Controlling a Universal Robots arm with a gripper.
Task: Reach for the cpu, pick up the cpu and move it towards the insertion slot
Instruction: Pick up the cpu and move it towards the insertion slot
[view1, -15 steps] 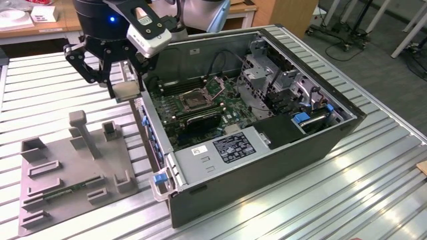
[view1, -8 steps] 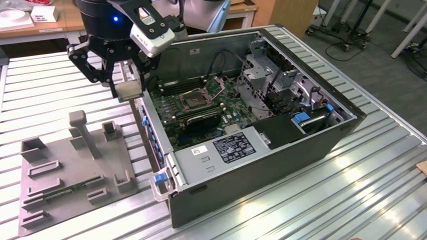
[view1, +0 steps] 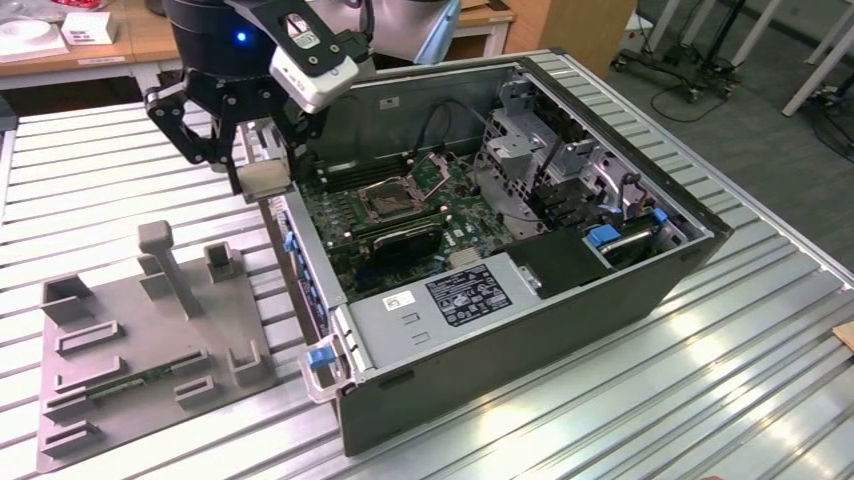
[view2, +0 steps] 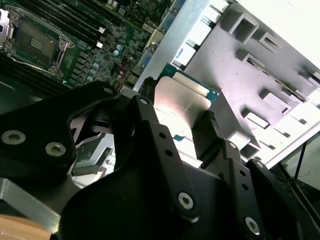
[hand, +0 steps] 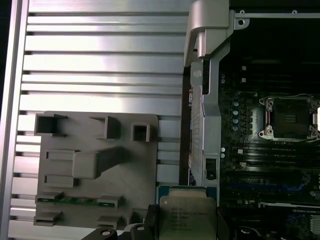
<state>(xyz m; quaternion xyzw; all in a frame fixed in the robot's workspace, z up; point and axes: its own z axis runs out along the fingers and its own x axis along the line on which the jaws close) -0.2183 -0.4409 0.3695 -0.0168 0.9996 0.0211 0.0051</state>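
My claw (view2: 182, 132), clenched on the one cpu (view2: 180, 102) and holding it aloft over the open computer case's wall (view1: 304, 262), hangs short of the single insertion slot (view1: 391, 200), which lies just beyond it on the motherboard (view1: 400, 225) inside the case.
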